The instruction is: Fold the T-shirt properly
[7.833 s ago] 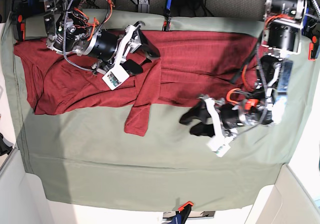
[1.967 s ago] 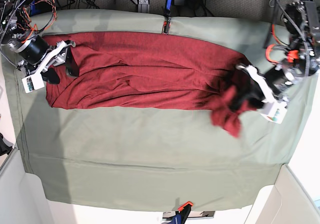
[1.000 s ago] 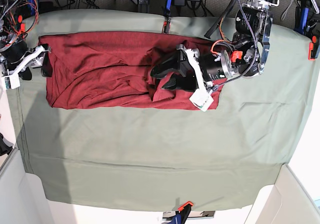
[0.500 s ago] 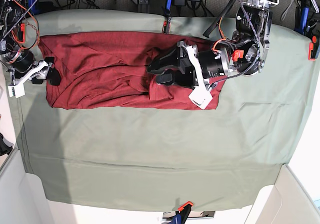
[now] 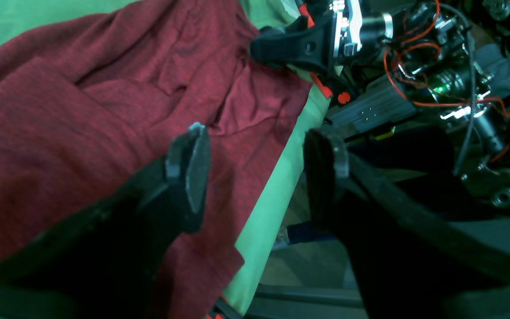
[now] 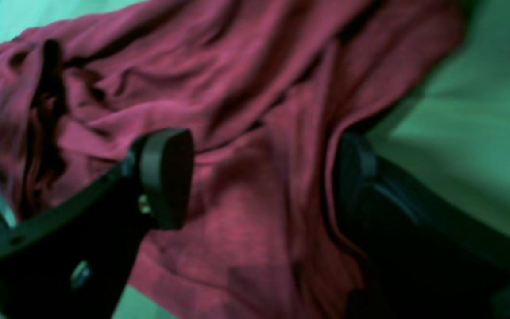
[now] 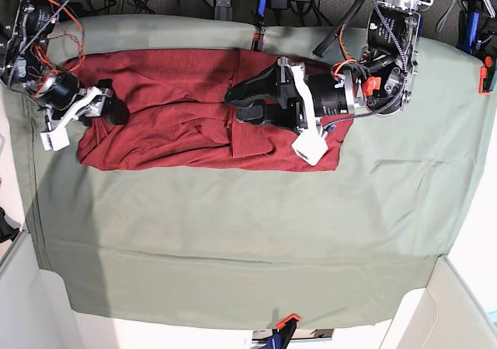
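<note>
Left gripper [image 7: 242, 104]: we are seeing its jaws standing wide apart with nothing between them, hovering over the middle of the T-shirt [image 7: 163, 108]. Its wrist view is showing one finger [image 5: 188, 173] above red fabric and the other past the shirt's edge, beyond the green sheet [image 5: 268, 195].

Right gripper [image 7: 109, 108]: we are finding it spread wide too, empty, at the shirt's end farthest from the left gripper. Its blurred wrist view is showing rumpled folds under one finger and the other just past the shirt's edge, over the green sheet.

T-shirt: lying folded along the sheet's [image 7: 233, 240] far side.

Writing: we are reading none.
</note>
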`<state>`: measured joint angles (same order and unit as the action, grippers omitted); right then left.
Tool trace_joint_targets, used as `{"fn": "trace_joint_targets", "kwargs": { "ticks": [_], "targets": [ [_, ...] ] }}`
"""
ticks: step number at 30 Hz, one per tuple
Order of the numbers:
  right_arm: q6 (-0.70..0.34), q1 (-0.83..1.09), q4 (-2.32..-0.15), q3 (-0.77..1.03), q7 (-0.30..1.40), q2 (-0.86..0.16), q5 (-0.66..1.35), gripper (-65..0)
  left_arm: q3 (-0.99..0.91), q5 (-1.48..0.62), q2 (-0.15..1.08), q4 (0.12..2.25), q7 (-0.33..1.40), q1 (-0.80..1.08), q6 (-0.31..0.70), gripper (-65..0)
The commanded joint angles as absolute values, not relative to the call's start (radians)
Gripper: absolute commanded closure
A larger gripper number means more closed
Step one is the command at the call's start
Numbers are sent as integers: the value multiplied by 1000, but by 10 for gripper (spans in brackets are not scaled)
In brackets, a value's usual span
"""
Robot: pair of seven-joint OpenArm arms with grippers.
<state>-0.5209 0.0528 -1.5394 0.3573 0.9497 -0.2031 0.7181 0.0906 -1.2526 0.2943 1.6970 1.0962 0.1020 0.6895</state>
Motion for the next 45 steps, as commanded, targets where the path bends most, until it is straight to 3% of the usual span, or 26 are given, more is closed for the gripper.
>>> {"fn": "trace_joint_targets", "kwargs": {
  "ticks": [1,9,11,14,15,21,27,36,40,45],
  "targets": [
    [-529,45,-1561,355,954,-201,731,-445,86,-1271,300,1715,1074,89,698,-363],
    [-527,45,-1560,337,905,-146,616,-439,56,-1260,299,1715,1058,88,698,-363],
    [-527,44,-1559,323,882,-146,581,-319,30,-1261,299,1715,1050,88,698,-362],
    [-528,44,-1559,305,863,-146,557,-39,-26,-1268,299,1715,1050,88,698,-362],
    [-528,44,-1559,302,860,-146,557,0,-47,-1268,299,1715,1050,88,698,-362],
    [-532,43,-1560,318,800,-165,544,0,-187,-1268,305,1715,1050,89,698,-362],
    [-532,38,-1560,453,759,-239,539,0,-308,-1270,373,1715,1051,89,698,-362],
    [-548,39,-1588,590,806,-360,666,0,-343,-1283,430,1715,1052,110,698,-362],
    [-577,39,-1716,569,863,-313,747,0,-343,-1283,430,1715,1051,130,698,-362],
    [-576,48,-1916,422,898,-152,740,0,-343,-1283,430,1715,1052,139,698,-362]
  ]
}}
